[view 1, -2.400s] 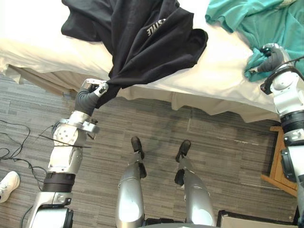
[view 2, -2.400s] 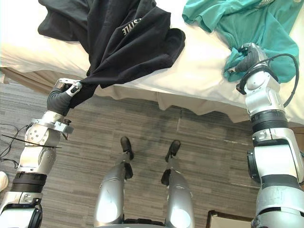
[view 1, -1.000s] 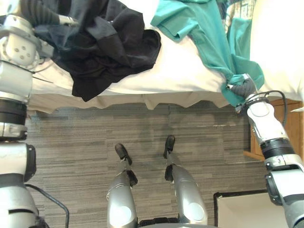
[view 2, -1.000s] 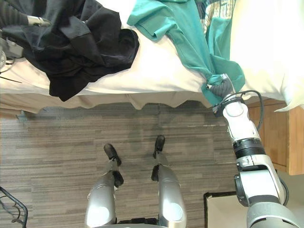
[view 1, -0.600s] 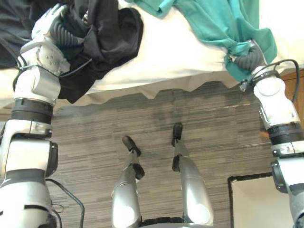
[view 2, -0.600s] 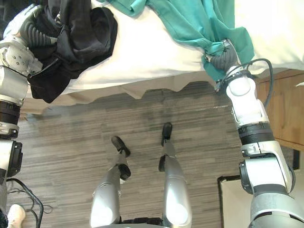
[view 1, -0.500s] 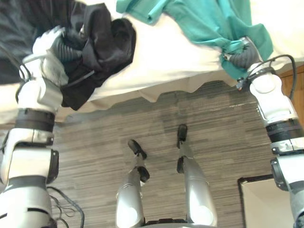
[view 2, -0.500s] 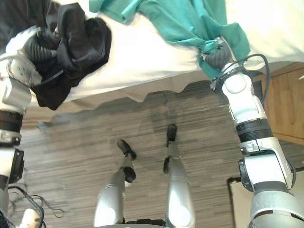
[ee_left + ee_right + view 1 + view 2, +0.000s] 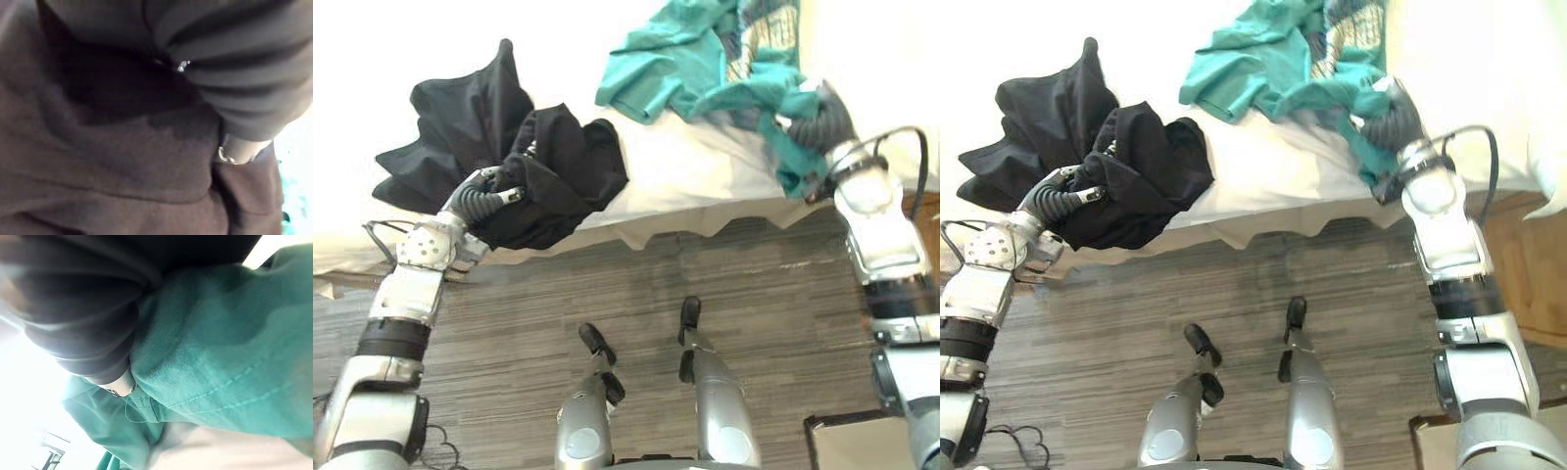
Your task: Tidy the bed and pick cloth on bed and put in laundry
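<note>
Cloth pick-up is being judged as the step in hand; nothing is being put in the laundry yet. At the left, the left hand [image 9: 487,199] is at the bunched black cloth [image 9: 558,166] at the near left edge of the bed [image 9: 675,171]; its grip cannot be told. Further right, the teal cloth [image 9: 656,69] is being gripped by the right hand [image 9: 818,117] at the near right edge. Next, both cloths are probably being laid back on the near edge of the bed.

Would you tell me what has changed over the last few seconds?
The left hand has gathered the spread black shirt into a bundle at the edge of the bed; the right hand has dragged the teal shirt into a heap. The left hand's grip cannot be told; the right hand's fingers have closed on the teal shirt.
</note>
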### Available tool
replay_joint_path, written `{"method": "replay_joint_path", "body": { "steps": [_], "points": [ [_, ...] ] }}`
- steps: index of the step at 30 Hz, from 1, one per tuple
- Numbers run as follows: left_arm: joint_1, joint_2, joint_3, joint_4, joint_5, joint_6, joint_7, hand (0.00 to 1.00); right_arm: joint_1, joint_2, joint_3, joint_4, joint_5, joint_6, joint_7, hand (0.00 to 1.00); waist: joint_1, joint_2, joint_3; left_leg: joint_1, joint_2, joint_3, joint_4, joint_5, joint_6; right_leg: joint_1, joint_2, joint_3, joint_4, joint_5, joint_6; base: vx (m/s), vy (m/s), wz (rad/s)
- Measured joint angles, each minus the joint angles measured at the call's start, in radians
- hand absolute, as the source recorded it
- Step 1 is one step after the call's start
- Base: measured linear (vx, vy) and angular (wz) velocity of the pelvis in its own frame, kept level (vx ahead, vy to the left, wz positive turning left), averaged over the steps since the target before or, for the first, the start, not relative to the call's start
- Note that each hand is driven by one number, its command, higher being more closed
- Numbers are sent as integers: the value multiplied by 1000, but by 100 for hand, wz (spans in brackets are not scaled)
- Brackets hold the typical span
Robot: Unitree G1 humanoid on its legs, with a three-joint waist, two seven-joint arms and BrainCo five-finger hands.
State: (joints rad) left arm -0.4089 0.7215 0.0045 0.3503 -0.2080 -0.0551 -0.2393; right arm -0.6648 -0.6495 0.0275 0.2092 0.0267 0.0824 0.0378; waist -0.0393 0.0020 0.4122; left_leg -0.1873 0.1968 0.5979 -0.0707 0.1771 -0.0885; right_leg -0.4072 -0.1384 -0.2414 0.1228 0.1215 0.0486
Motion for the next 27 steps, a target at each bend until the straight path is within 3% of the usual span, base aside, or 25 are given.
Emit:
{"method": "replay_joint_path", "body": {
  "steps": [1,4,8,10,14,19,25,27],
  "points": [
    [46,-34,20,-25,-53,-24,-1,100,59,13,-50,11,19,-6,-7,100,0,-6,3,14,-6,-22,0,-6,0,38,-2,-9,-26,8,8,82,29,29],
    [153,-107,99,-84,-142,-41,-33,100,164,51,-172,12,75,-43,-18,100,10,-15,2,50,-13,-40,2,-18,-2,110,-2,-30,-78,23,16,70,13,21],
    [283,-237,235,-342,-236,-73,-67,100,314,128,-310,-3,140,-120,-40,100,32,-16,-6,110,-23,-79,-14,-25,-3,213,3,-63,-131,27,23,63,-12,21],
    [343,-326,245,-460,-252,-89,-67,100,420,207,-339,-46,158,-138,-37,100,52,-16,-49,141,-27,-79,-22,-28,-3,252,4,-69,-153,28,24,82,-17,9],
    [461,-446,243,-519,-260,-90,-69,100,580,322,-339,-121,158,-165,-10,100,51,-14,-136,192,-29,-79,-23,-47,-8,318,8,-73,-183,26,27,88,-33,0],
    [606,-576,241,-622,-392,-104,-148,100,770,446,-340,-189,151,-194,48,100,43,-11,-211,235,-29,-72,-29,-65,-16,360,12,-62,-199,20,34,22,-21,-6],
    [703,-664,197,-653,-448,-106,-173,100,931,551,-273,-273,190,-218,141,100,13,10,-259,260,-29,-71,-31,-73,-22,394,13,-72,-220,12,39,-1,-3,-1],
    [744,-681,159,-652,-447,-87,-168,100,978,578,-210,-285,190,-231,164,100,-1,13,-273,274,-27,-75,-31,-74,-23,411,15,-79,-221,9,41,4,-24,4]
  ]
}}
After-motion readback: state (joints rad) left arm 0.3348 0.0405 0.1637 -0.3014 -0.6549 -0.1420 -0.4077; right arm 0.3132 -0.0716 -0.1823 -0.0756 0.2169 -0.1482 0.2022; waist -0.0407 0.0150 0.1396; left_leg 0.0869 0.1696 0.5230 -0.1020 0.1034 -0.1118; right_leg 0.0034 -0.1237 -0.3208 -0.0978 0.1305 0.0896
